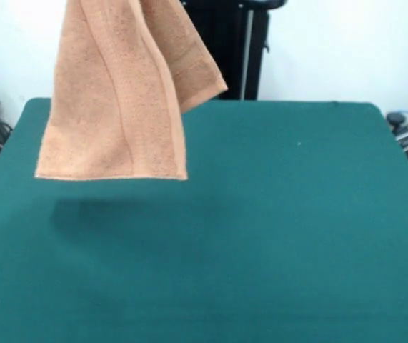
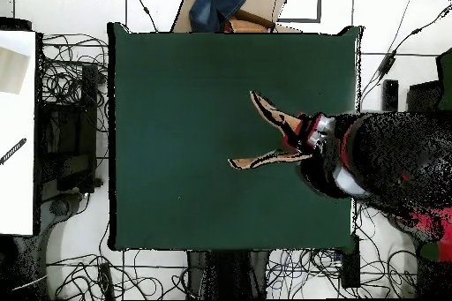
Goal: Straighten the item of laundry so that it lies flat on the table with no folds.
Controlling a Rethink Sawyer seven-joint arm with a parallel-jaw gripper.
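- The peach-orange towel (image 1: pixel 118 93) is seen hanging in the air in the front view, with its upper part cut off by the picture's top edge.
- 2 hanging parts are shown: a broad front panel ending in a straight hemmed bottom edge, and a narrower flap behind it, angled toward the picture's right, with a woven band near its end.
- A soft shadow is cast on the green table (image 1: pixel 296 236) below the bottom edge, so the towel is held clear of the surface there.
- In the overhead view the towel (image 2: pixel 269 139) is seen edge-on as 2 thin strips spreading from the gripper (image 2: pixel 305 139).
- The red and black arm (image 2: pixel 371 169) is reached in from that picture's right side.
- The gripper is clamped on the towel's top; its fingers cannot be made out.
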